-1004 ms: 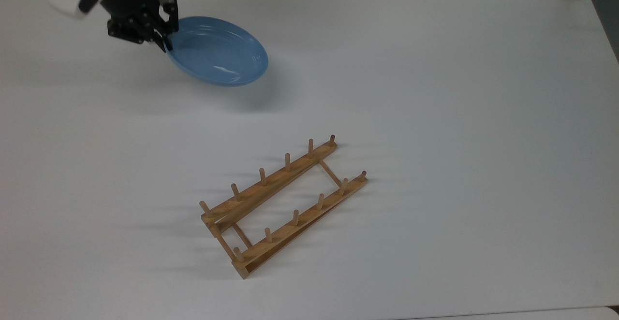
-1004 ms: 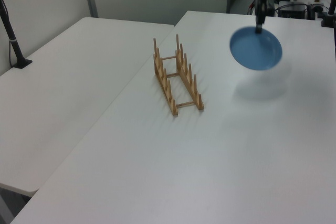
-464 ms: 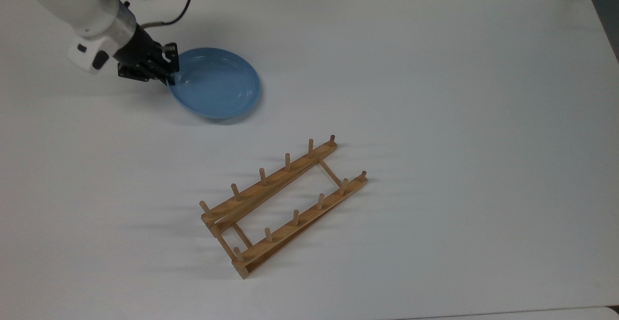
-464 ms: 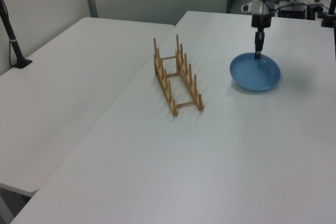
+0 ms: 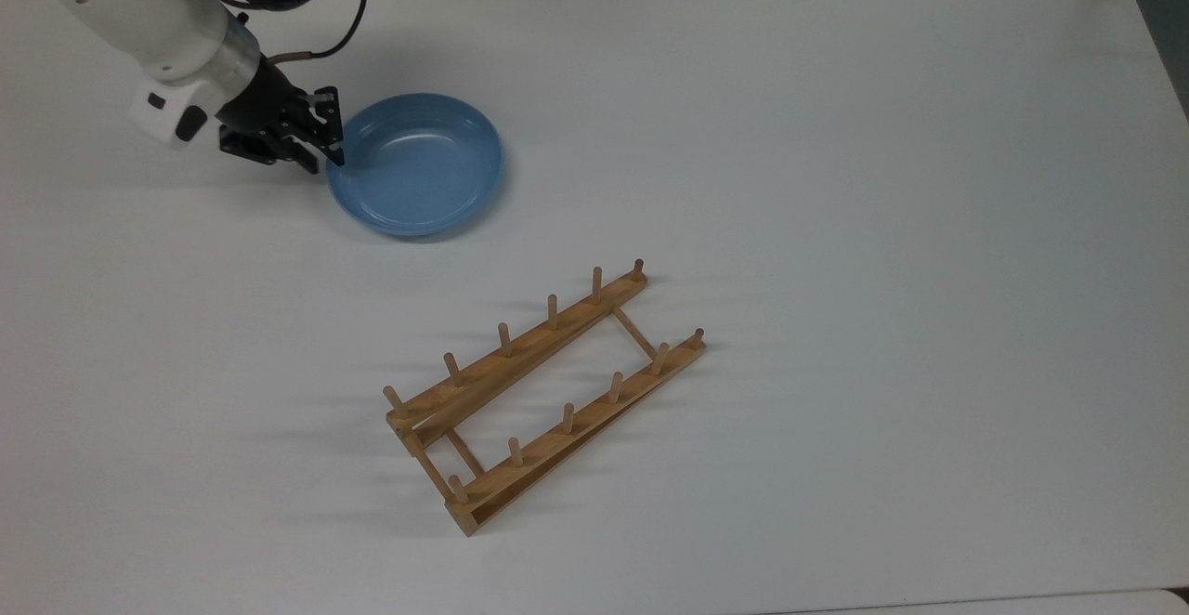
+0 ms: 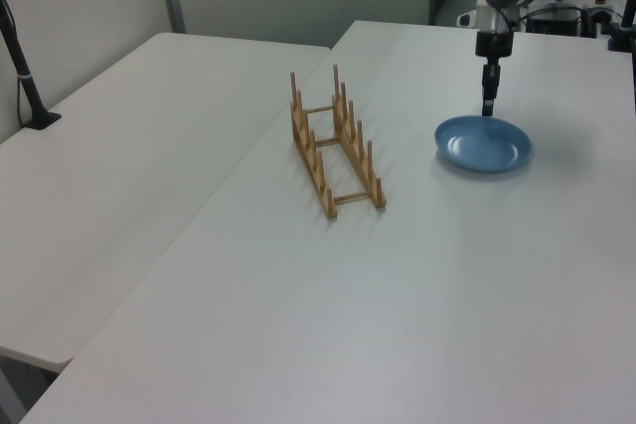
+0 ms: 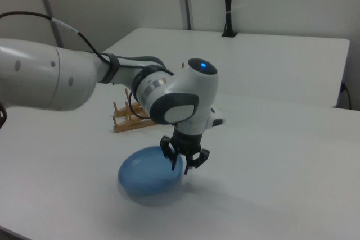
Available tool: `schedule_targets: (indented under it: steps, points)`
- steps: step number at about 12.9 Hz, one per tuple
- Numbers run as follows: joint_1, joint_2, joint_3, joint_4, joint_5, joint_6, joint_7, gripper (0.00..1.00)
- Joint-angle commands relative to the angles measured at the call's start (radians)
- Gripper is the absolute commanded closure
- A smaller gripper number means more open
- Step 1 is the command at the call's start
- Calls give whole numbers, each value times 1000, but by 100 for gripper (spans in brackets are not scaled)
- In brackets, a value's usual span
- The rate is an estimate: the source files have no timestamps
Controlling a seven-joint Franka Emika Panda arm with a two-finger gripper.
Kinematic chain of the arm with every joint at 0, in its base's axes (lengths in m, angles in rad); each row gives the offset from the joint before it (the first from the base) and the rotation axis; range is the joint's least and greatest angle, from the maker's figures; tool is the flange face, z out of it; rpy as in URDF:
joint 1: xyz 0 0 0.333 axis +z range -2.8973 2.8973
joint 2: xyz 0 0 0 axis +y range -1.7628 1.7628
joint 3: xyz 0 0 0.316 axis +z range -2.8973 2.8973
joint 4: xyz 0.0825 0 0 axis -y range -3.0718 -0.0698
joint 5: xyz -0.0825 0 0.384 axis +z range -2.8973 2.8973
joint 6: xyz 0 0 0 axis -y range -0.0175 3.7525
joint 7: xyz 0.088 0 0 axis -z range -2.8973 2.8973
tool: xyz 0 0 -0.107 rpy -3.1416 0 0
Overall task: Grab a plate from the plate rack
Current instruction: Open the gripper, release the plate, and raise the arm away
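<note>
In the top view, the wooden plate rack (image 5: 545, 399) stands bare in the foreground on the white table (image 5: 836, 178), well apart from the blue plate (image 5: 415, 165), which lies flat and rim-up farther back toward the top view's left. The robot arm's gripper (image 5: 323, 152) hangs at the plate's edge, its fingers parted astride the rim and apparently gripping nothing, suggesting the plate has been set down.

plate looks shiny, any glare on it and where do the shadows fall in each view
Top view: pale curved highlights inside the plate; faint peg shadows stretch toward the top view's left from the plate rack. Left view: a whitish sheen on the plate's centre. Right view: the plate's near edge looks soft, with the gripper over its rim.
</note>
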Motion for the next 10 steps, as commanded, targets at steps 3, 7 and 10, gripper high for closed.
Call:
schedule_targets:
  steps: [3, 7, 10]
  points:
    - [6, -181, 3, 134, 25, -189, 134, 0]
    - [66, -371, -4, 191, 24, -387, 372, 0]
    - [162, -430, -21, 206, 9, -448, 551, 0]
